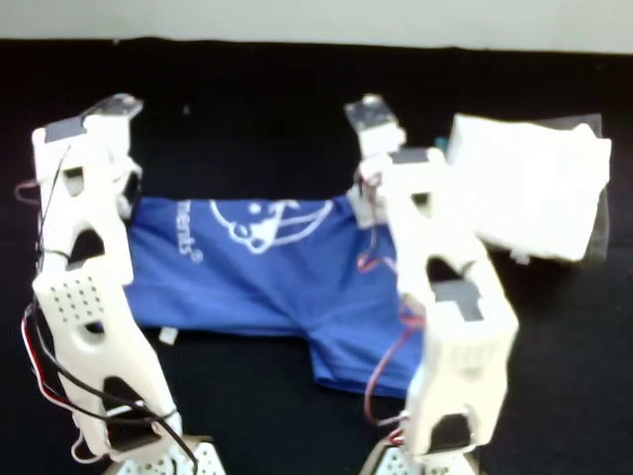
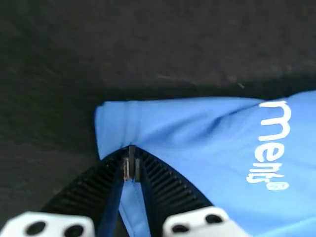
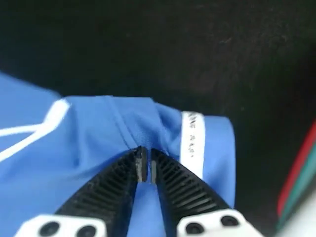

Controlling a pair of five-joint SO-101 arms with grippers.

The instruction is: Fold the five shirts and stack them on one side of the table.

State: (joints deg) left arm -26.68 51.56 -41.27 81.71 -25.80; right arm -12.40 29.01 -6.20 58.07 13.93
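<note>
Blue shirt lies spread mid-table, print up, one sleeve toward the near edge. Judged not yet folded to final size.

Left claw is pinched together on the shirt's left edge. Right claw is pinched together on its right edge, next to a white tag.

White pile sits toward the far right corner, just beside the shirt. Probably finished shirts; the count cannot be told.

Left to do: complete this fold, set the shirt on the pile.

Obstacles: the pile crowds the right arm, and a red wire dangles over the cloth.
</note>
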